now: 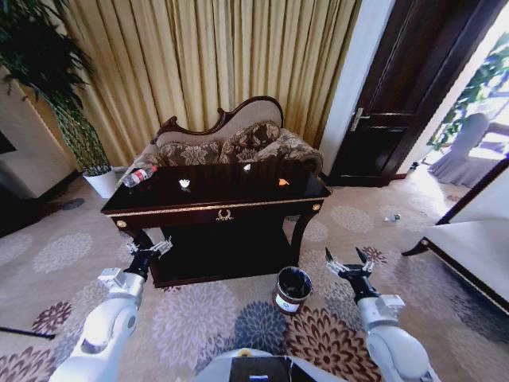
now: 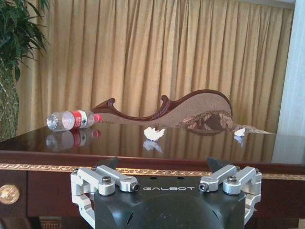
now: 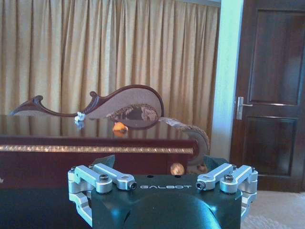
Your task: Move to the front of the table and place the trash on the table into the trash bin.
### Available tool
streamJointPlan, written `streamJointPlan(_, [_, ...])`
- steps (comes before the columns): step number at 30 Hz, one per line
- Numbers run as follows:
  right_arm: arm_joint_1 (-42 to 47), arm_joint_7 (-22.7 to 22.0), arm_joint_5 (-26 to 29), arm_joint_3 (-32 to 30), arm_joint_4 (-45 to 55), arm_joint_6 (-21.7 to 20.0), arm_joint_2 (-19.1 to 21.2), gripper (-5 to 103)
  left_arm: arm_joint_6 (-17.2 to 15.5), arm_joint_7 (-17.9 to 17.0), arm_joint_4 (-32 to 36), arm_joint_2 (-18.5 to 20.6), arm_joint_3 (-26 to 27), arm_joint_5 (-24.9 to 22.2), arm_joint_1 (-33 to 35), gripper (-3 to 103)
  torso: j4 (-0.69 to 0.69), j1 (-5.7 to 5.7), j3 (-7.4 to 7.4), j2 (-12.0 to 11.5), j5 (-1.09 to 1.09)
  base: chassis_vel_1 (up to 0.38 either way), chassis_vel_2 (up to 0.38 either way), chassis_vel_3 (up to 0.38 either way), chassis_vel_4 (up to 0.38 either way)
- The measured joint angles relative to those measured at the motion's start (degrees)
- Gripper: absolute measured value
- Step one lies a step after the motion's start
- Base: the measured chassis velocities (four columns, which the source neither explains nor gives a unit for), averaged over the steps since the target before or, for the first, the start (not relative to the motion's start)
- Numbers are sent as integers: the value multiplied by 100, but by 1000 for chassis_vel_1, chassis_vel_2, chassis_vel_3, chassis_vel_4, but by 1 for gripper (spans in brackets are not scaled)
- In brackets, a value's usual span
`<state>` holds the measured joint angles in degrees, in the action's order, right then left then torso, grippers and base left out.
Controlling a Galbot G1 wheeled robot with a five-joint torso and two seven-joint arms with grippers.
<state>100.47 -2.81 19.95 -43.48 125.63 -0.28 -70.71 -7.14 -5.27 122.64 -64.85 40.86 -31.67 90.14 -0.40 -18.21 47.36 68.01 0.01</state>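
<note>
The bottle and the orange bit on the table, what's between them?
In the head view, two white crumpled scraps lie between the bottle and the orange piece.

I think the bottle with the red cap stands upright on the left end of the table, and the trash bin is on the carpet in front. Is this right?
Not quite. The bottle is not upright: it lies on its side, as the left wrist view shows most clearly. The rest holds: it is at the left end of the table, and the trash bin stands on the carpet in front.
</note>
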Motion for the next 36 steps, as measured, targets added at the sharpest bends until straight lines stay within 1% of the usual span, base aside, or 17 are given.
streamJointPlan(3, [-90, -45, 104, 23, 208, -182, 79, 100, -41, -8, 114, 1, 110, -33, 61, 100, 1, -1, 0, 0, 0, -110, 103, 105, -112])
streamJointPlan(4, [-90, -45, 104, 23, 208, -182, 79, 100, -41, -8, 114, 1, 110, -33, 61, 100, 1, -1, 0, 0, 0, -93, 99, 96, -101])
streamJointPlan(6, [-175, -94, 181, 60, 402, -369, 117, 100, -242, -30, 238, 36, 224, -143, 92, 100, 1, 2, -1, 1, 0, -78, 87, 74, -69])
streamJointPlan(7, [-175, -94, 181, 60, 402, -369, 117, 100, -242, -30, 238, 36, 224, -143, 92, 100, 1, 2, -1, 1, 0, -64, 87, 61, -60])
streamJointPlan(9, [-236, -127, 194, 103, 490, -461, 132, 100, -446, -115, 362, 81, 301, -255, 94, 100, 1, 3, -1, 2, 0, -73, 59, 67, -49])
streamJointPlan(11, [-289, -137, 195, 146, 536, -528, 137, 100, -535, -183, 421, 130, 351, -293, 64, 100, 0, 3, -2, 2, 0, -55, 63, 67, -67])
streamJointPlan(12, [-289, -137, 195, 146, 536, -528, 137, 100, -535, -183, 421, 130, 351, -293, 64, 100, 0, 3, -2, 2, 0, -55, 63, 60, -67])
streamJointPlan(19, [-368, -129, 147, 314, 512, -614, 97, 100, -808, -162, 582, 209, 597, -446, 52, 100, 0, 2, -1, 1, 0, -104, 90, 85, -99])
streamJointPlan(22, [-393, -124, 118, 359, 474, -620, 82, 100, -857, -123, 638, 215, 629, -492, 63, 100, 0, 1, 0, 1, 0, -102, 118, 100, -109])
streamJointPlan(36, [-388, -95, 81, 393, 514, -633, 84, 100, -853, -87, 688, 157, 550, -428, 47, 100, 0, 1, 0, 1, 1, -84, 88, 89, -86])
